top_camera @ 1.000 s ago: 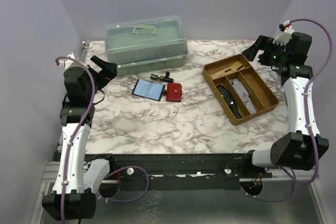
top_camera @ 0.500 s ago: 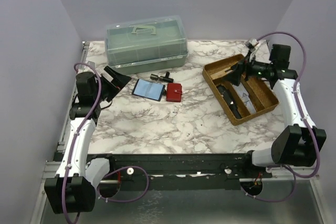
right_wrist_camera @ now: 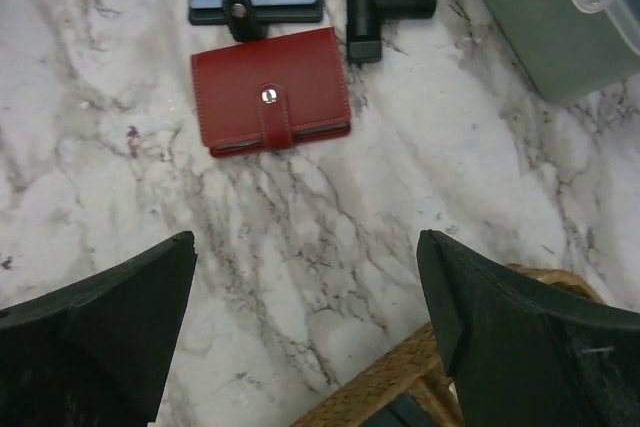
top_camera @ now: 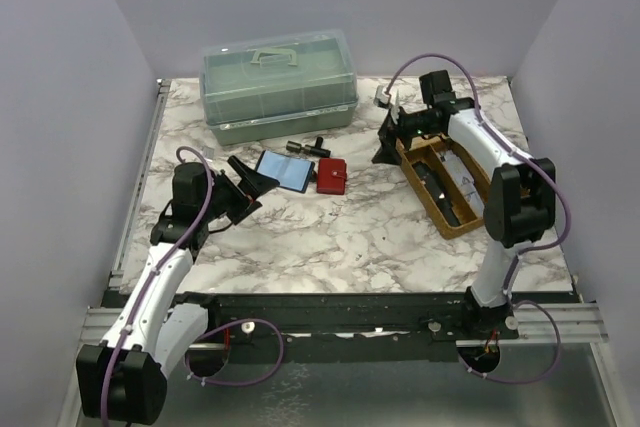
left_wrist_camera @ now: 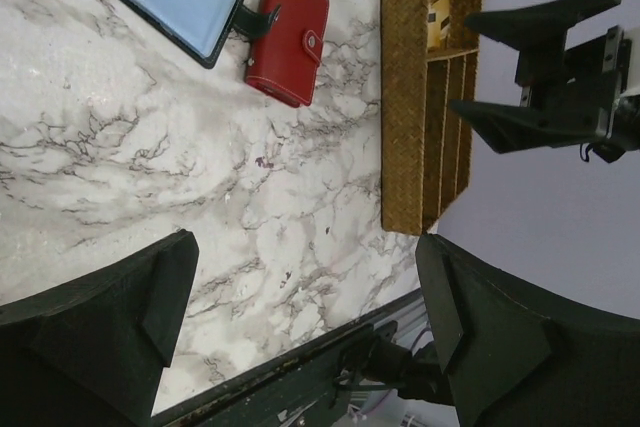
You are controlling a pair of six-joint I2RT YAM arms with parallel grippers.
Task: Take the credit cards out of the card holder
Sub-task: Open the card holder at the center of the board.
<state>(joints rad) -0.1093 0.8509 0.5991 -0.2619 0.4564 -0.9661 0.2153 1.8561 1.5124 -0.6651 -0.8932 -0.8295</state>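
Note:
The card holder (top_camera: 331, 176) is a small red wallet lying shut on the marble table, its tab snapped down (right_wrist_camera: 270, 90); it also shows in the left wrist view (left_wrist_camera: 290, 32). No credit cards are in view. My left gripper (top_camera: 254, 187) hovers open just left of a blue folding case, a short way left of the card holder. My right gripper (top_camera: 388, 135) is open at the far left corner of the wicker tray, to the right of the card holder. Both pairs of jaws (left_wrist_camera: 305, 267) (right_wrist_camera: 305, 257) stand wide with only table between them.
A dark-edged blue folding case (top_camera: 283, 169) lies open against the card holder's left side. A black T-shaped tool (top_camera: 308, 147) lies behind both. A green lidded box (top_camera: 278, 82) stands at the back. The wicker tray (top_camera: 500, 209) with dark items sits on the right.
Both arms have swung in from the table's outer edges toward the middle. The left gripper dropped beside the blue case; the right moved left to the tray's far corner. Both stayed open.

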